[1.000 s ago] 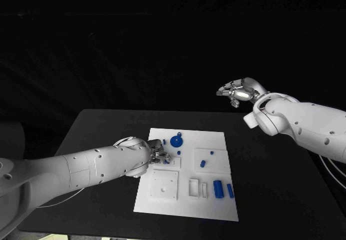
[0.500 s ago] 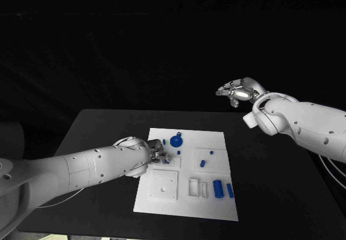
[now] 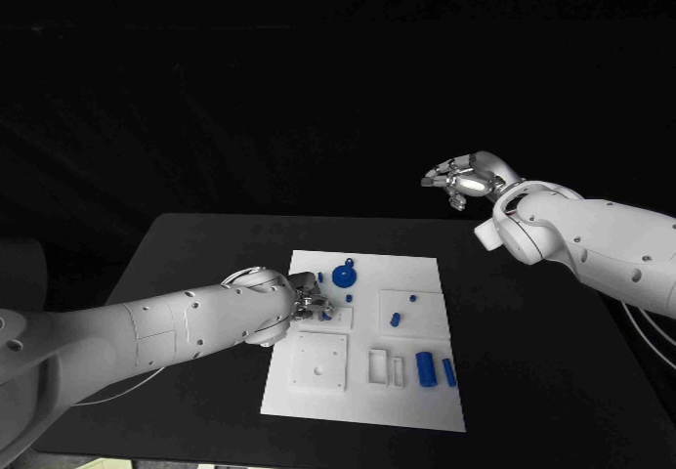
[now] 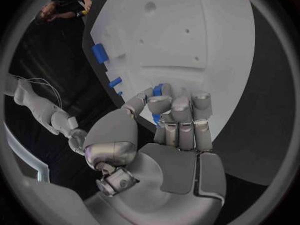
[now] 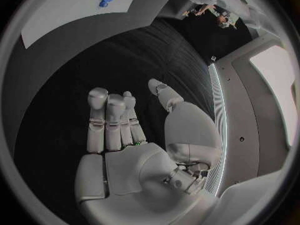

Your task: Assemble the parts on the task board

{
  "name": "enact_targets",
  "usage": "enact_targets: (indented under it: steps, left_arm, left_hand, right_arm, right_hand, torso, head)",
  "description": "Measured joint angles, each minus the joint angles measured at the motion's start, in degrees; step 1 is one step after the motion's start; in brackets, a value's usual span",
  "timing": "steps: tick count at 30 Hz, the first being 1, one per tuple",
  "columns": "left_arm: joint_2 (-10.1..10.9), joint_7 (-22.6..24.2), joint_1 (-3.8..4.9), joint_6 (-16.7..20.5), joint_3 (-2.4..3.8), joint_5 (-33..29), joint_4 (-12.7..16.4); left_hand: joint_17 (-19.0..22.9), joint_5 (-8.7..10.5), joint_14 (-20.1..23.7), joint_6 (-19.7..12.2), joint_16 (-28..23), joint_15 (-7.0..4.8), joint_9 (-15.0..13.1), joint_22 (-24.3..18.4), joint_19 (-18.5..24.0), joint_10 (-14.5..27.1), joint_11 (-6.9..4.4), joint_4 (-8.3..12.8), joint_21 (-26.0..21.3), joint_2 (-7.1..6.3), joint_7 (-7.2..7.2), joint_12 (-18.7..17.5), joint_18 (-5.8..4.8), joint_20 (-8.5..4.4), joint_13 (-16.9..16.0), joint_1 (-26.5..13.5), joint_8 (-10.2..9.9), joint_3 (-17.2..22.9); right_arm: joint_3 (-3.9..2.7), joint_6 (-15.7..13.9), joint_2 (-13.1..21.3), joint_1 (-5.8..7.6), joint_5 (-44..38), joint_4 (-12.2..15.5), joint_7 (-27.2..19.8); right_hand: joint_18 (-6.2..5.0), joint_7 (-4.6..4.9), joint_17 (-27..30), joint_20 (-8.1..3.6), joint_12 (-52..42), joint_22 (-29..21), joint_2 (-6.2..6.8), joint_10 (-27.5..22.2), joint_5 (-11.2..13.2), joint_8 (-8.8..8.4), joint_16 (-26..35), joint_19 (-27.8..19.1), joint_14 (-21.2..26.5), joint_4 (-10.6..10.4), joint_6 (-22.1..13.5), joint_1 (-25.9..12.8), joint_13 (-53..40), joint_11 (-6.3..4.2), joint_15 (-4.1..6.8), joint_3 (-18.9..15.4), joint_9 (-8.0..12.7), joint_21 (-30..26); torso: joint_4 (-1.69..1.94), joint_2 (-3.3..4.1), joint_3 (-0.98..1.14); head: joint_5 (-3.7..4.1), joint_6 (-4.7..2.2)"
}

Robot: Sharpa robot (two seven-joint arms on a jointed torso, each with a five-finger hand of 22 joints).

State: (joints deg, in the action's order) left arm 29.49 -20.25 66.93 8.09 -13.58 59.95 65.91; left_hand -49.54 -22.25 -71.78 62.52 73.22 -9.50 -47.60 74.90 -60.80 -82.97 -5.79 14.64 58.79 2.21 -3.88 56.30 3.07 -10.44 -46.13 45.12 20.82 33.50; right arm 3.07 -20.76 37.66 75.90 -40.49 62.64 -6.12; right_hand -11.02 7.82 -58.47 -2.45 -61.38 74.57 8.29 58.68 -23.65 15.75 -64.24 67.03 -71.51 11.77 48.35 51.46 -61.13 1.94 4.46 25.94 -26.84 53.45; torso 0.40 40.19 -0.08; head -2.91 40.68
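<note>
A small blue part [image 4: 158, 90] is pinched between the fingertips of the left hand [image 3: 303, 301], which is lowered onto the left side of the task board [image 3: 369, 391], near its far end. The pinch at the tips is judged to leave the part's lower end free for seating in the board. Just beyond the hand, a blue round part with a tab [image 3: 345, 277] lies on the board; two blue cylinders lie toward the board's near right corner, beside two white open trays [image 3: 319, 362]. The right hand [image 3: 462, 180] is held raised, well beyond the board's far edge, fingers loosely spread and holding nothing, presumably to keep clear.
</note>
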Motion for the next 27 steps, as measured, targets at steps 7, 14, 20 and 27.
enact_targets:
  steps: [7,14,20,27]
  left_arm:
    - [-0.3,0.0,0.02,-0.2,0.02,0.0,-0.3]
    - [-0.7,0.0,0.05,-0.4,0.06,0.0,-0.7]
    - [-0.9,0.1,0.01,-0.7,0.05,-0.1,-0.8]
    - [-0.9,0.2,0.04,-1.2,0.08,-0.1,-1.0]
  left_hand:
    - [0.1,0.63,-0.1,0.1,0.2,0.08,-0.1,0.0,0.0,0.0,0.00,-0.1,0.2,0.00,0.11,0.3,-0.01,0.00,0.2,0.0,0.3,-0.1]
    - [0.3,4.12,-0.1,0.4,0.4,0.08,-0.4,0.0,0.0,0.0,0.00,-0.5,0.2,0.00,0.21,0.7,-0.01,0.00,0.6,0.0,0.3,0.3]
    - [0.4,5.12,-0.9,1.2,0.4,-0.53,-0.6,0.0,0.0,0.0,0.00,-0.6,0.4,-0.38,0.84,0.7,0.03,0.00,0.8,-0.4,0.3,0.4]
    - [0.6,4.33,-0.9,1.3,0.7,-0.53,-0.7,0.0,0.2,0.0,0.00,-0.6,0.4,-0.39,0.83,0.9,0.89,0.21,1.0,-0.4,0.5,0.6]
  right_arm:
    - [0.00,0.0,0.0,0.00,0.0,0.0,0.0]
    - [0.00,0.1,-0.1,0.00,0.0,0.0,0.0]
    - [0.00,0.1,-0.1,0.00,0.0,0.0,0.0]
    - [0.00,0.2,-0.2,0.00,0.0,0.0,0.0]
  right_hand:
    - [0.00,-0.01,0.0,0.00,0.0,0.0,0.00,0.0,-0.2,0.00,0.0,0.0,0.0,0.0,0.0,0.0,0.0,0.00,0.00,0.0,0.0,0.0]
    - [0.00,-0.04,0.0,0.00,0.0,0.0,0.00,0.0,-0.3,0.00,0.0,0.0,0.0,0.0,0.0,0.0,0.0,0.00,0.00,0.0,0.0,0.0]
    - [0.00,-0.05,0.0,0.01,0.0,0.0,0.00,0.0,-0.5,0.00,0.0,0.0,0.0,0.0,0.1,0.0,0.1,0.00,0.00,0.0,0.0,0.0]
    - [0.00,-0.06,0.0,0.01,0.0,0.0,0.00,0.0,-0.5,0.00,0.0,0.0,0.0,0.0,0.1,0.0,0.1,0.00,0.00,0.0,0.0,0.0]
  torso:
    - [-0.01,0.00,0.03]
    - [-0.03,0.00,0.03]
    - [-0.03,0.01,0.02]
    - [0.00,0.01,0.00]
  head:
    - [0.06,0.01]
    - [0.14,0.01]
    - [0.31,0.09]
    - [0.41,0.25]
